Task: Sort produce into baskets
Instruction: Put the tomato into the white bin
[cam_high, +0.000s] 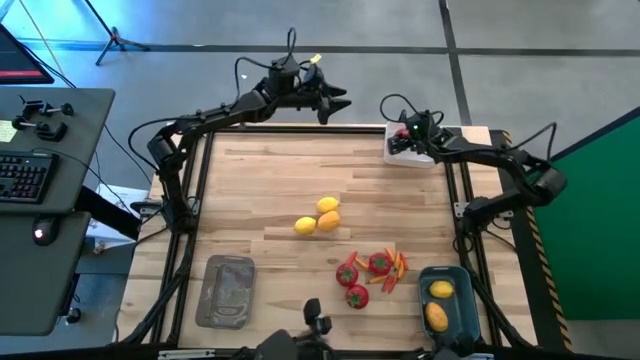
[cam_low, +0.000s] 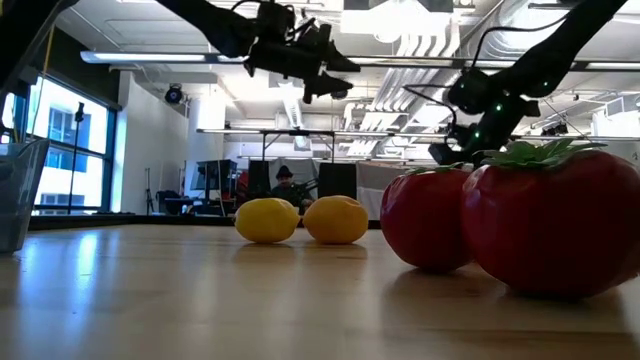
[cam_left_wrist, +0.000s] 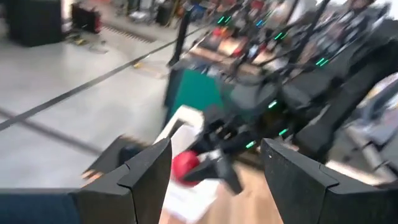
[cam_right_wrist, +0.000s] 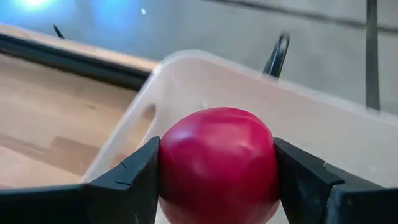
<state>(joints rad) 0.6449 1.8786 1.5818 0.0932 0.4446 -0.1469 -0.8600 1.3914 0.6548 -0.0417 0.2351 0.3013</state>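
While the bench (cam_high: 280, 170) carries most of the unsorted produce near its middle, the work in hand is at the far right corner, where the white basket (cam_high: 400, 150) stands just at the edge. A nudge from the descending arm could be enough to push that basket off the bench, since little margin is seen beyond it. The blue-teal basket (cam_high: 455, 310), at the near right corner, already holds two lemons (cam_high: 438, 303); the flat grey basket (cam_high: 226, 290) at the near left is seen holding nothing.

The left tool (cam_high: 335, 103) is held wide and holding nothing, raised over the far edge; a clash with the right arm is judged possible should it swing toward the same corner.

The right tool (cam_right_wrist: 217, 171) is clamped on a red fruit (cam_right_wrist: 217, 162) directly above the white basket's interior. If the fruit is released from height, it may bounce or roll over the low wall.

Three lemons (cam_high: 318, 217) and the remaining red fruits (cam_high: 360, 277) with the peppers (cam_high: 396, 268) lie closely bunched, so neighbours may be disturbed by later grasps.
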